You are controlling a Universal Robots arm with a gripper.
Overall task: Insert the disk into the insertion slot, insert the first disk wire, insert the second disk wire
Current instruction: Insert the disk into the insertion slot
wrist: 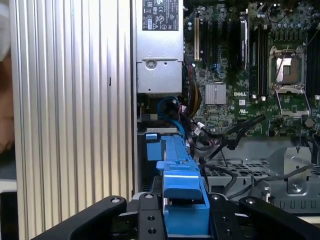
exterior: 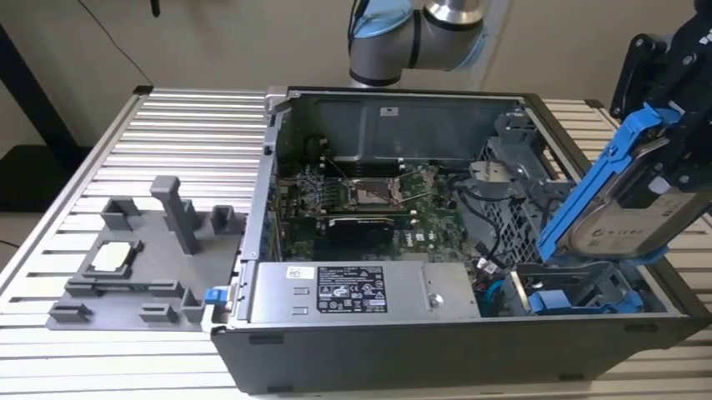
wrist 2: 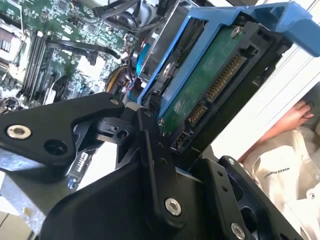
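**First wrist view:** The claw is clamping the disk by its blue carrier, with black fingers pressing in from both sides and no gap showing. Ahead of the claw, a blue cable is lying loose beside the power-supply box. The motherboard is spreading out beyond it. The ribbed worktop is running alongside.

**Second wrist view:** The disk's green circuit board is facing the camera just past the claw's linkages. Its sockets are showing bare, with no wire plugged in. A person's hand is resting beyond the disk.

**Exterior view:** The claw is holding the disk steeply tilted over the open computer case. The insertion slot is waiting directly beneath the claw, in the case's corner. The disk's lower end is hanging just over the slot's rim and is not yet seated. A grey parts tray is sitting well apart from the claw, toward the exterior view's left.

By the look of it, none of the three steps is finished. The disk is gripped and poised above its bay, but it is not yet in, and both wires are waiting to be connected.
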